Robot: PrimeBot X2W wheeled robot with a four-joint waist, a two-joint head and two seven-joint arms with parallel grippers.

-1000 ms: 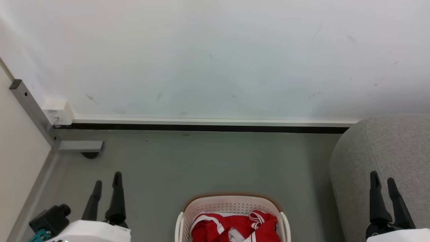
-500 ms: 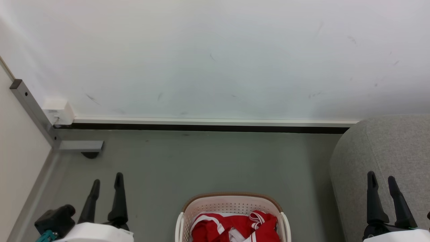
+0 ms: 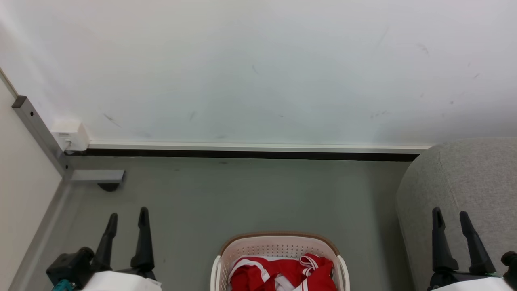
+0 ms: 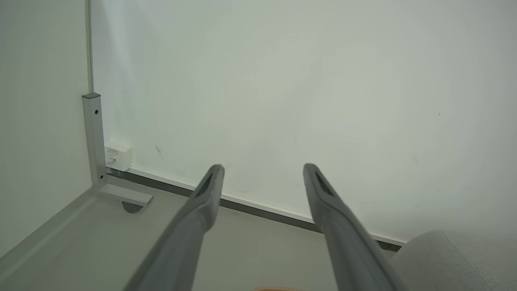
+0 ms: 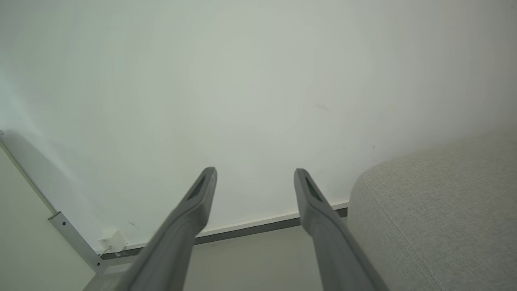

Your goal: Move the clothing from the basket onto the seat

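Observation:
The red clothing (image 3: 278, 275) with white trim lies bunched inside the cream basket (image 3: 278, 244), which stands on the grey floor at the bottom middle of the head view. The grey seat (image 3: 472, 182) rises at the right edge, and its rounded corner shows again as the seat (image 5: 436, 218) in the right wrist view and the seat (image 4: 452, 258) in the left wrist view. My left gripper (image 3: 127, 217) is open, left of the basket, holding nothing. In front of the seat, my right gripper (image 3: 449, 218) is open and empty too. Both point at the wall.
A white wall with a dark skirting strip (image 3: 250, 153) closes the far side. A grey metal post (image 3: 36, 129) with a foot plate and a small white box (image 3: 69, 134) stand in the left corner beside a cream panel.
My right gripper has drifted a little to the left. My left gripper has edged slightly right and lower in the view. The basket and clothing have stayed put.

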